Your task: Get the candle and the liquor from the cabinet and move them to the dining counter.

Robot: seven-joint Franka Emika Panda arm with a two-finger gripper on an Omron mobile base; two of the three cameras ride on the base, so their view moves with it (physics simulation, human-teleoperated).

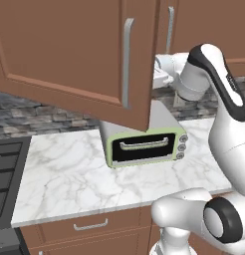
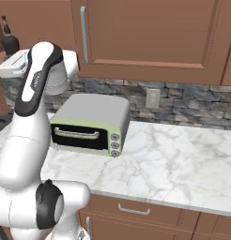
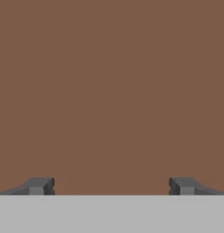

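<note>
The cabinet's door (image 1: 69, 55) hangs open at the left, with its silver bar handle (image 1: 127, 62) near the edge. My arm reaches up behind that door toward the cabinet's inside. The liquor (image 2: 9, 41), a small black bottle with a thin neck, stands at the top left just above my white hand. In the hand view my gripper (image 3: 111, 186) is open, its fingertips (image 3: 38, 185) set wide apart with nothing between them, facing a flat brown wooden surface (image 3: 112, 91) close ahead. The candle and the dining counter are out of view.
A pale-green toaster oven (image 1: 144, 144) sits on the marble worktop (image 1: 64, 174) under the cabinet. Shut cabinet doors (image 2: 150, 33) run along the wall to the right. A stone backsplash with an outlet (image 2: 152, 98), a black stove (image 1: 5, 169) and drawers (image 1: 89, 226) surround it.
</note>
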